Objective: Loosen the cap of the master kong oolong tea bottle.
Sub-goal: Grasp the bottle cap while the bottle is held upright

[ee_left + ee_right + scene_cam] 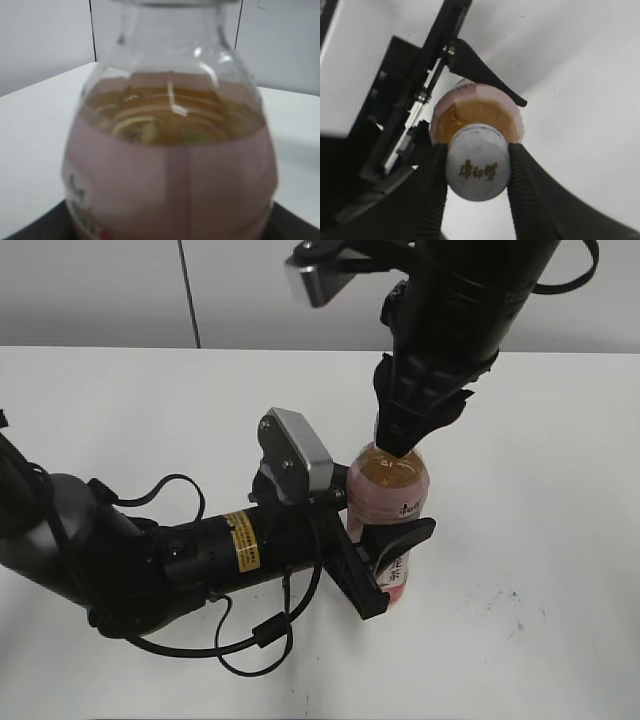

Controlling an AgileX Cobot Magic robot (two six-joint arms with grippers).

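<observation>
Bearing gold characters, cap [478, 162] sits between right pincer [478, 172] fingers.

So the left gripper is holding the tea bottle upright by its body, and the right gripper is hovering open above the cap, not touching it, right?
Not quite. The right wrist view shows the right gripper shut on the cap, fingers pressed against both sides. The rest holds: the left gripper clamps the upright bottle by its body.

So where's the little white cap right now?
The cap is on top of the bottle, right of the table's middle in the exterior view. The right claw pinches it from above, while the left claw holds the bottle lower down.
</observation>
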